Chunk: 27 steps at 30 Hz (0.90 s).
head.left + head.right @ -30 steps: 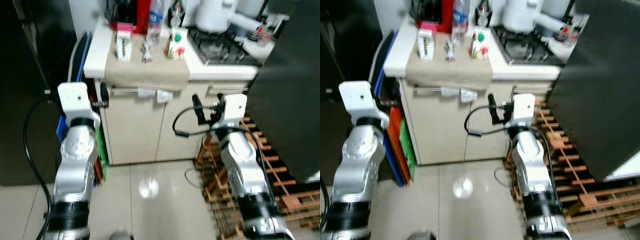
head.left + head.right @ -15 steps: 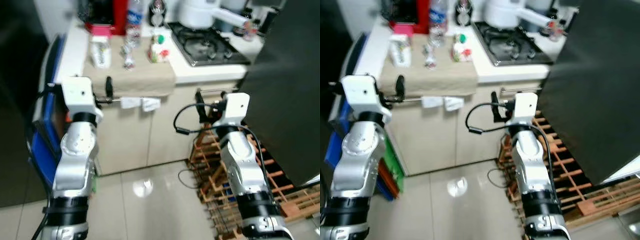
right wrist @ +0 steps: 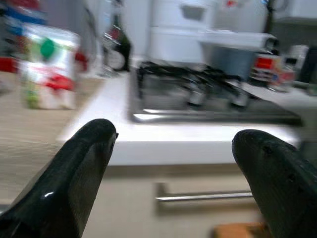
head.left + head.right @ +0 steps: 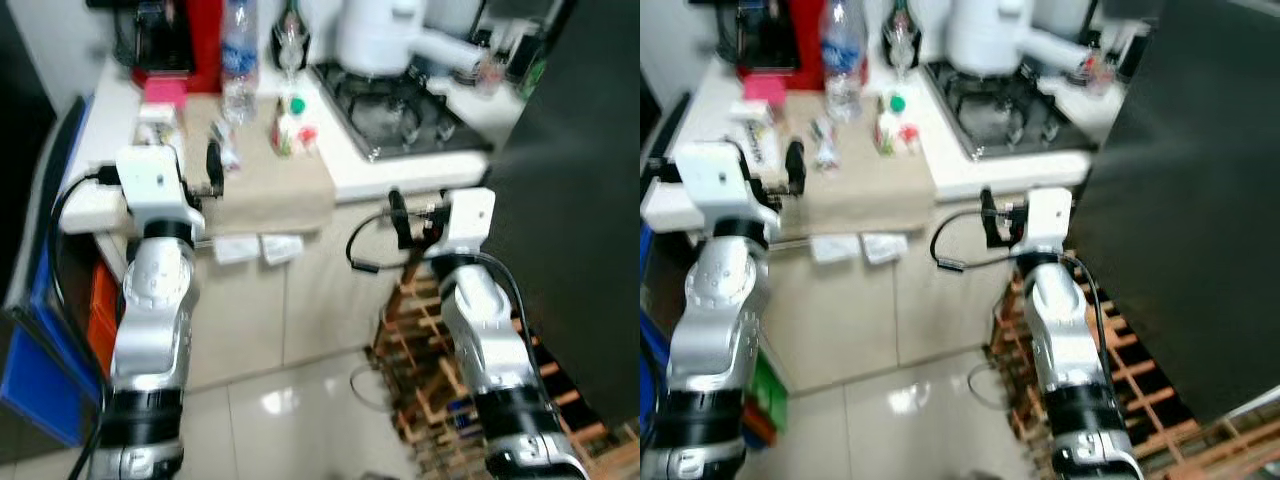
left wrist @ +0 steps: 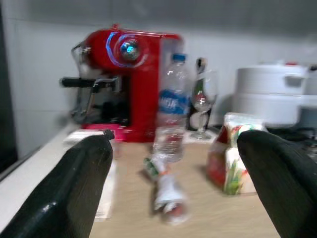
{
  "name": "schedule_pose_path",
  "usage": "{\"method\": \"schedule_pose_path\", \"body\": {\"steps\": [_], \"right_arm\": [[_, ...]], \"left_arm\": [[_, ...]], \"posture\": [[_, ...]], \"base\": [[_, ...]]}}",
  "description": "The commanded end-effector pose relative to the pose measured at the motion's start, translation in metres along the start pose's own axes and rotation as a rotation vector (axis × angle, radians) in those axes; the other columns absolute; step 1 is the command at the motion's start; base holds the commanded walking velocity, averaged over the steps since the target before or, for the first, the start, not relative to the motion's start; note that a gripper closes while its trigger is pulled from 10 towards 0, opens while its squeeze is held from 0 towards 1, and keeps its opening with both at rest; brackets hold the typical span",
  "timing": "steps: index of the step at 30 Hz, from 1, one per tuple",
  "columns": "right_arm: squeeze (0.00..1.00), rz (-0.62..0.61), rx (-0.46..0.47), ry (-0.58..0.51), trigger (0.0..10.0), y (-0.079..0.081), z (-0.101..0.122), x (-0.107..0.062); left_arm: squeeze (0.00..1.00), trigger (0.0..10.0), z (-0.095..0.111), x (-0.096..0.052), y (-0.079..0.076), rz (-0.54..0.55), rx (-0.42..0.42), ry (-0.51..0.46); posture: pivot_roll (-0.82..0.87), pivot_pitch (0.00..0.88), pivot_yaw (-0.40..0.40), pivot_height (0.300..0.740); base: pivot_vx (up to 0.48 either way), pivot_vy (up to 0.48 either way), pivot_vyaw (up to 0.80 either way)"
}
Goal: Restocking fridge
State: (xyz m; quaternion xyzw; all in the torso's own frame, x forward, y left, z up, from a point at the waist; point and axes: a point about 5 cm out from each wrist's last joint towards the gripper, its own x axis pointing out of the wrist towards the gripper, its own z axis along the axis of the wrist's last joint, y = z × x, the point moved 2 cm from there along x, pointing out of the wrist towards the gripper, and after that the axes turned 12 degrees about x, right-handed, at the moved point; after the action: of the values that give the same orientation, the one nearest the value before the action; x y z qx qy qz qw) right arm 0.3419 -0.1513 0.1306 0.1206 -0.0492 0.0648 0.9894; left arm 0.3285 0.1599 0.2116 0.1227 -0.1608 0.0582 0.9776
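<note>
On the beige mat (image 4: 270, 185) on the counter stand a clear water bottle (image 4: 238, 62), a juice carton with a green cap (image 4: 288, 126) and a white carton with a pink top (image 4: 157, 108). A small wrapped item (image 5: 167, 191) lies in front of the bottle. My left gripper (image 4: 213, 166) is open at the counter's front edge, well above the mat, and its wrist view faces the bottle (image 5: 171, 114) and juice carton (image 5: 227, 158). My right gripper (image 4: 398, 214) is open in front of and above the counter edge, by the stove (image 3: 198, 94).
A red coffee machine (image 4: 185, 38) and a wine glass (image 5: 203, 105) stand at the back of the counter. A white appliance (image 4: 375, 35) sits behind the gas stove (image 4: 400, 112). The dark fridge door (image 4: 585, 200) stands on the right above wooden slats (image 4: 420, 390). Blue boards (image 4: 40, 340) lean at left.
The whole view has shifted as the camera moved nearer the counter. My left gripper has moved forward to the counter's edge. The right arm holds about the same pose.
</note>
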Motion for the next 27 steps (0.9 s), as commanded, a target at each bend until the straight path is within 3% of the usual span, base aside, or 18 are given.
{"method": "schedule_pose_path", "body": {"steps": [1, 5, 16, 19, 23, 27], "right_arm": [[0.11, 0.041, -0.001, -0.031, 10.0, 0.012, 0.007, 0.005], [0.11, 0.042, 0.004, -0.028, 10.0, 0.014, 0.006, 0.005], [0.09, 0.033, 0.016, -0.034, 10.0, 0.013, 0.008, 0.006], [0.1, 0.053, 0.024, -0.053, 10.0, 0.019, 0.011, 0.005], [0.12, 0.064, 0.027, -0.048, 10.0, 0.02, 0.01, 0.002], [0.1, 0.047, 0.037, -0.034, 10.0, 0.018, 0.007, 0.002]], "left_arm": [[0.0, 10.0, 0.008, 0.002, 0.013, 0.05, 0.028, -0.035], [0.0, 10.0, 0.007, 0.005, 0.014, 0.059, 0.027, -0.018], [0.0, 10.0, -0.002, 0.009, 0.001, -0.011, 0.041, 0.029], [0.0, 10.0, -0.015, 0.001, -0.004, -0.038, 0.02, 0.091], [0.0, 10.0, -0.049, -0.026, -0.016, -0.134, -0.001, 0.236], [0.0, 10.0, -0.053, -0.023, -0.025, -0.178, -0.025, 0.26]], "posture": [[0.0, 0.0, -0.05, 0.74], [0.0, 0.0, -0.05, 0.74], [-0.01, 0.0, -0.048, 0.74], [-0.01, 0.0, -0.041, 0.74], [-0.01, 0.0, -0.036, 0.74], [0.0, 0.0, -0.041, 0.74]], "base": [[0.0, 0.0, 0.78], [0.0, 0.0, 0.69], [0.0, 0.0, 0.0], [0.0, 0.0, 0.5], [0.0, 0.0, 0.71], [0.0, 0.0, 0.35]]}}
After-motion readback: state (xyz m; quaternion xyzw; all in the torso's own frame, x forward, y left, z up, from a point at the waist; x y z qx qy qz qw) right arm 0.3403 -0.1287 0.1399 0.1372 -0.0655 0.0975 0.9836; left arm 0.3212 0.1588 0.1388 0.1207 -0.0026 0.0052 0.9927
